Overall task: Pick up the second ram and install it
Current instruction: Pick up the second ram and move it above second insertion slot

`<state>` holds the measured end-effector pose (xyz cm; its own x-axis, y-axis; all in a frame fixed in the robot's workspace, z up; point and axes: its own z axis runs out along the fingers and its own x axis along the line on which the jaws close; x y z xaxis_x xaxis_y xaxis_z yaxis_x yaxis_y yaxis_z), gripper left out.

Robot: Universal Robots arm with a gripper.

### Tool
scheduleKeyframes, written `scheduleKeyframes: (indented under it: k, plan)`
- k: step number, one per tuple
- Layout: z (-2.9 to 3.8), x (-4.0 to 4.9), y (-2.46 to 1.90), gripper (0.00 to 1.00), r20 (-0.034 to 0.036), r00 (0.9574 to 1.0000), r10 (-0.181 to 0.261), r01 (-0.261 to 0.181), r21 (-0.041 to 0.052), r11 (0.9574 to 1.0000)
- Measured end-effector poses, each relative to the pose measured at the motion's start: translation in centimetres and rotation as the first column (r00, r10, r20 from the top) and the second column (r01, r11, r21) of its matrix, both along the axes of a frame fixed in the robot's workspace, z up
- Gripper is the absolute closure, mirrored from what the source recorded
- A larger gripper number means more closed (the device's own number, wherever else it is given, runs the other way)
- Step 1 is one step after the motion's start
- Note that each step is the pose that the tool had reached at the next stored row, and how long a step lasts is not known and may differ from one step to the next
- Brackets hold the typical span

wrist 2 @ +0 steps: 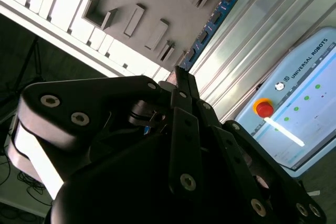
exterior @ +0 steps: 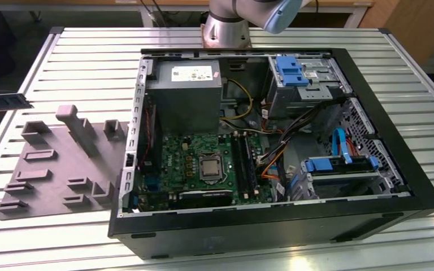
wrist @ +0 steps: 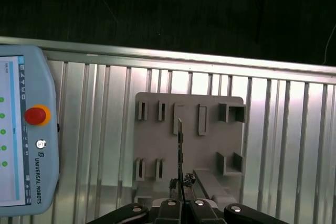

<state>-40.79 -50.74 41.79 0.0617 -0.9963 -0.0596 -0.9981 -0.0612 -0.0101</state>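
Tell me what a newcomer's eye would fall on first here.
The open computer case dominates the exterior view, its green motherboard and grey power supply exposed on the slatted table. In the first wrist view the end effector grips the second ram edge-on, the grey holder tray beyond it. A teach pendant with a red button lies on the table beside that tray.

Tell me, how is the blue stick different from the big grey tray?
The second ram is thin and dark blue; the grey tray is wide and pale. The gripper holds the second ram in the air; the grey tray lies flat on the table. Both are outside the computer case.
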Motion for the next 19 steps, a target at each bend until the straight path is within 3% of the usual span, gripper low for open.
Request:
scheduleKeyframes:
  k: [10, 19]
  plan:
    - [0.09, 0.06, 0.02, 0.88, 0.0000, 1.0000, 0.000, 0.000, -0.0003, 1.0000]
    - [0.07, 0.93, 0.01, 0.88, 0.0002, 1.0000, 0.000, 0.000, -0.0001, 1.0000]
